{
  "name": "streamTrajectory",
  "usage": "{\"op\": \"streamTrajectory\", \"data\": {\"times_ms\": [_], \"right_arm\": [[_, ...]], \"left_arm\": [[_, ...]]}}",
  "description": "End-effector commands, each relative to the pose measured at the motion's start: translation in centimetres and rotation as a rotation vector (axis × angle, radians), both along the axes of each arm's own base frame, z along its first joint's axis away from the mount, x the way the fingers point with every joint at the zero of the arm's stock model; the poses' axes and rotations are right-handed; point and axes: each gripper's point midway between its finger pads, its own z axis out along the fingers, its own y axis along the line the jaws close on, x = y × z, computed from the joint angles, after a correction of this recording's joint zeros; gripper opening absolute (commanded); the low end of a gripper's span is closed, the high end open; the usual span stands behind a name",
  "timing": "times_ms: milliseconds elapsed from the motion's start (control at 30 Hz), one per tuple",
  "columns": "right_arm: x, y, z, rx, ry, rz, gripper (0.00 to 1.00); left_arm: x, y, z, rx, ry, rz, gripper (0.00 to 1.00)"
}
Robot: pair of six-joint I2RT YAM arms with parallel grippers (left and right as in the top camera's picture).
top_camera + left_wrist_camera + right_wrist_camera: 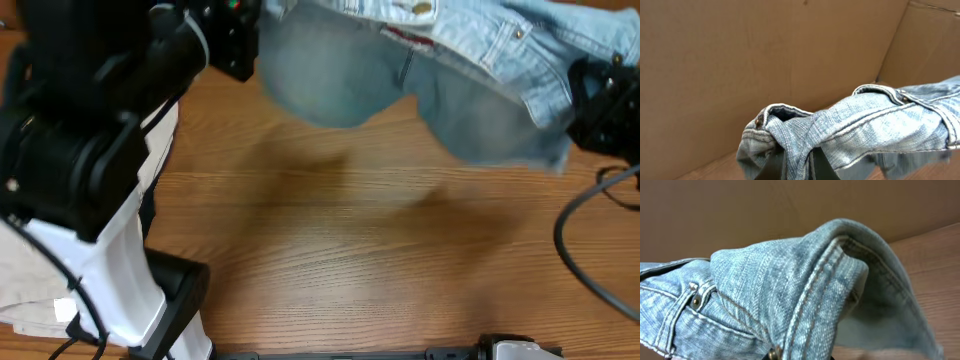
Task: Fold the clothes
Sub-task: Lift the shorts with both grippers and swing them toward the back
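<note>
The light-blue denim shorts (440,70) hang in the air across the back of the table, stretched between both grippers. My left gripper (245,45) is shut on one end of the waistband; in the left wrist view the denim (855,125) is bunched between the black fingers (807,167). My right gripper (600,105) is shut on the other end; in the right wrist view the folded waistband (805,285) covers the fingers, with a metal rivet (773,354) at the bottom edge.
A beige garment (30,295) lies at the table's left edge under the left arm's white base (110,270). A black cable (580,240) loops at the right. Brown cardboard walls (740,60) stand behind. Bare wooden tabletop (350,250) lies under the shorts.
</note>
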Motion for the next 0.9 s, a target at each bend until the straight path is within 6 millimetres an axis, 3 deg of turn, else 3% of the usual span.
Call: {"op": "streamTrajectory", "data": {"times_ms": [0,200,267,367,500,667,800,867], "right_arm": [[-0.3,-3.6,-0.7,-0.083,0.033,-0.17,0.04],[1.7,-3.8,-2.5,-0.084,0.102,-0.167,0.04],[3.6,-3.9,-3.7,-0.086,0.146,-0.159,0.04],[6.3,-3.7,-5.1,-0.089,0.182,-0.131,0.04],[11.2,-3.0,-6.0,-0.107,0.15,-0.046,0.04],[18.2,-3.4,-6.4,-0.136,0.051,-0.029,0.04],[21.1,-2.8,-7.6,-0.137,0.029,0.022,0.04],[21.9,-2.8,-8.9,-0.131,0.059,0.03,0.04]], "left_arm": [[2.1,4.6,-0.1,-0.011,0.012,0.22,0.04],[7.1,2.5,-3.8,0.001,0.096,0.182,0.04],[9.3,2.1,-6.0,0.017,0.143,0.19,0.04],[10.7,2.7,-7.1,0.034,0.156,0.241,0.04],[12.6,4.3,-6.6,0.046,0.103,0.342,0.04],[13.7,5.4,-4.2,0.022,-0.001,0.416,0.04],[14.0,5.3,-4.0,0.013,-0.015,0.414,0.04],[14.0,5.2,-5.2,0.034,0.029,0.412,0.04]]}}
